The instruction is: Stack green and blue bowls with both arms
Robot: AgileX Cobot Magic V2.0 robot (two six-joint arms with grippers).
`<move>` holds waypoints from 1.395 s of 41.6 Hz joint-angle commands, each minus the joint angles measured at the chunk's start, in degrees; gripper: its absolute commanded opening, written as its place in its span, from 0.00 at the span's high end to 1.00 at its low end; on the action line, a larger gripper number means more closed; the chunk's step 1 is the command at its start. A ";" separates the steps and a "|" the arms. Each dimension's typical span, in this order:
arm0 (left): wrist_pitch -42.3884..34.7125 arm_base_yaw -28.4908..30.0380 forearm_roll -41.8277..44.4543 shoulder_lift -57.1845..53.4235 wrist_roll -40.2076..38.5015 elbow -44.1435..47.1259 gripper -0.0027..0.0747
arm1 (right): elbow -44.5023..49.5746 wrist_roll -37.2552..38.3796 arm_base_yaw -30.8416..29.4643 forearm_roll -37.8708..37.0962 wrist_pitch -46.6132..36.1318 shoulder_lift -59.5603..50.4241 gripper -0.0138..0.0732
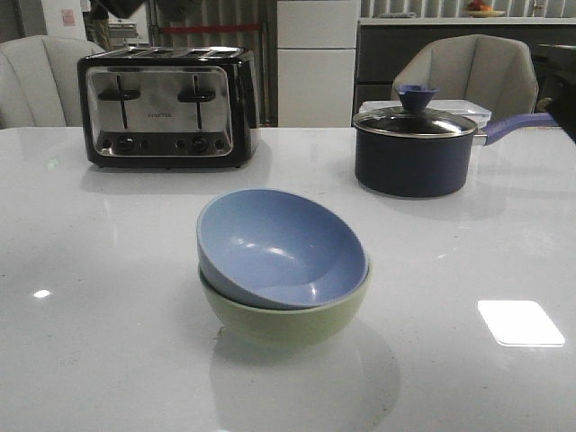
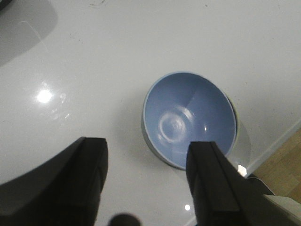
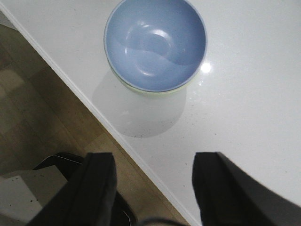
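The blue bowl is seen nested, tilted, in the green bowl. Both are well clear of the left gripper and right gripper, each part open and empty.

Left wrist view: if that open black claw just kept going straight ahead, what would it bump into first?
Probably the blue bowl. The left gripper stands open, with the dusty blue round bowl off-centre before one finger; depth is unclear.
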 commanded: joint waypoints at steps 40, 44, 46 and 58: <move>-7.84 -0.44 0.18 -40.39 -0.39 32.01 0.41 | -1.61 1.54 -0.36 0.49 -3.11 -0.35 0.38; -7.84 -0.44 0.67 -40.39 -0.39 32.01 0.41 | -1.61 1.54 -0.36 -0.05 -3.11 -0.35 0.46; -7.84 -0.44 0.67 -40.39 -0.39 32.01 0.41 | -1.61 1.54 -0.36 -0.05 -3.11 -0.35 0.48; -7.84 -0.44 0.76 -40.39 -0.39 32.01 0.63 | -1.61 1.54 -0.36 -0.05 -3.06 -0.35 0.71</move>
